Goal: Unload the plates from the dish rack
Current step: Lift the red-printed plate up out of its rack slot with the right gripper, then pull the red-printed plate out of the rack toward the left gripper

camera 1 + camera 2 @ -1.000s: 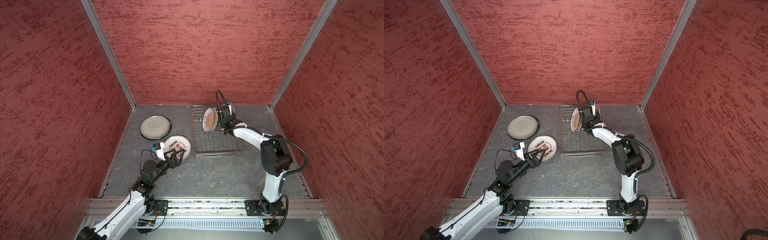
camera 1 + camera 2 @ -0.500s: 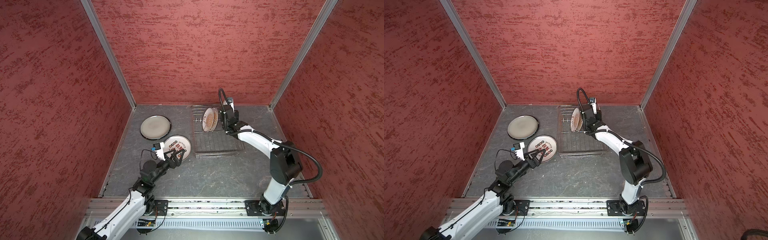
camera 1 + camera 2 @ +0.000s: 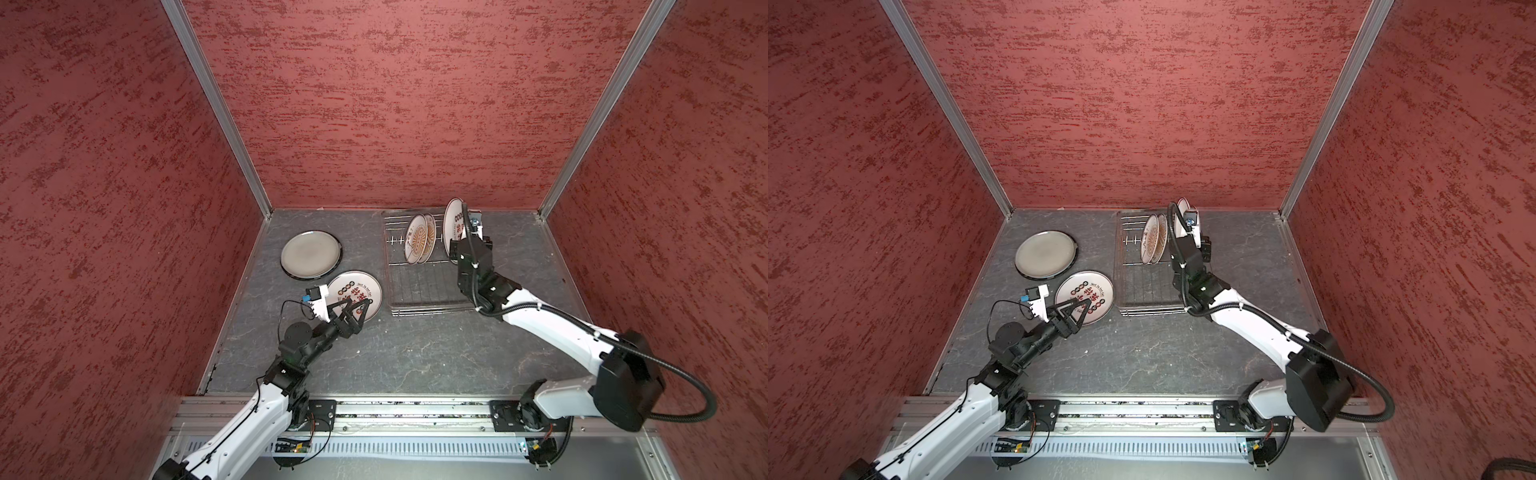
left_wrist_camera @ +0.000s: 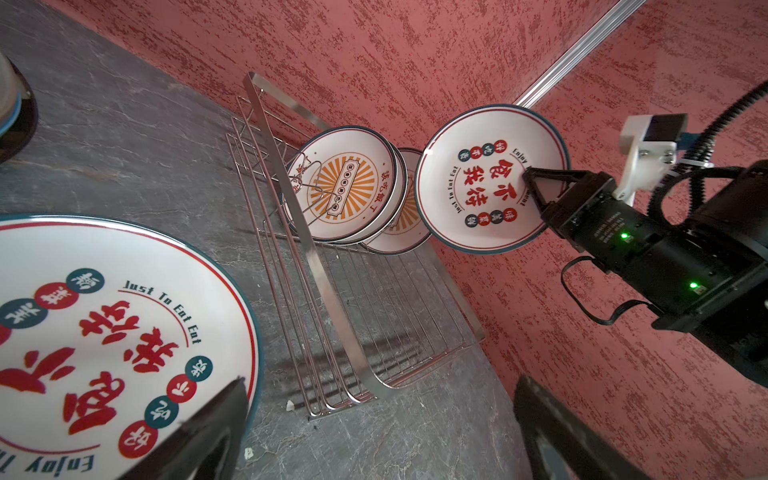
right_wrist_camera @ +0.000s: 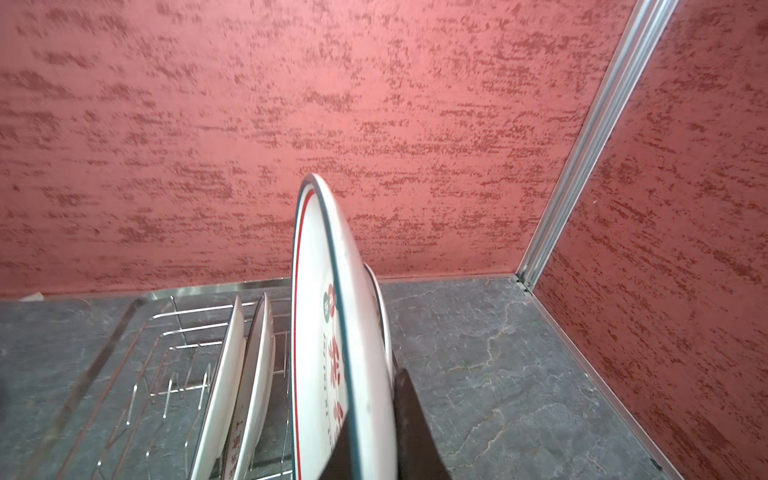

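Right gripper (image 4: 530,176) clamped on the rim of the character plate (image 4: 478,183), held upright above the dish rack (image 3: 432,311), upper right of centre in both top views; lift-out step, I judge. Two sunburst plates (image 3: 419,239) stand racked beside it. Next: swing clear, tip flat. Back wall close behind; bare table right of rack. Left gripper (image 3: 357,304) spread wide over the flat plate (image 3: 353,286), left of centre.

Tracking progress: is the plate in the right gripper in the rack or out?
Out: the red-character plate stands on edge in the right gripper, raised above the dish rack.
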You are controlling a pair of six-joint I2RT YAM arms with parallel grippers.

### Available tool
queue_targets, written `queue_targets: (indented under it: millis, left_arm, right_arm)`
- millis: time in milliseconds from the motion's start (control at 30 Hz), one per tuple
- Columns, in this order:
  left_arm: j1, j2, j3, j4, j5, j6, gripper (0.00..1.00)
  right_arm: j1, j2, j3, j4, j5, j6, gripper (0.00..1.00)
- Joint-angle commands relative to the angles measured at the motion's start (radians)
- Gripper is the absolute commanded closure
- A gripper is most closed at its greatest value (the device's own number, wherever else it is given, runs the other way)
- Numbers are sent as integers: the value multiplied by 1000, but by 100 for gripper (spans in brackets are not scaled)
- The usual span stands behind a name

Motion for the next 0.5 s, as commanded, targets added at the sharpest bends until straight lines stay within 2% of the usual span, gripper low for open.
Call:
queue_targets:
  millis: [0,233,467]
  left_arm:
    - [-7,-7,13,43,48,67,1]
    - [-12,-19,14,32,53,75,0]
    - [-15,-19,11,45,60,80,1]
  right_arm:
    - [-1,-108,-70,136,-71,35,95]
    - [-1,-267,-226,173,-301,218,96]
    - [1,-373,-334,258,-474,306,97]
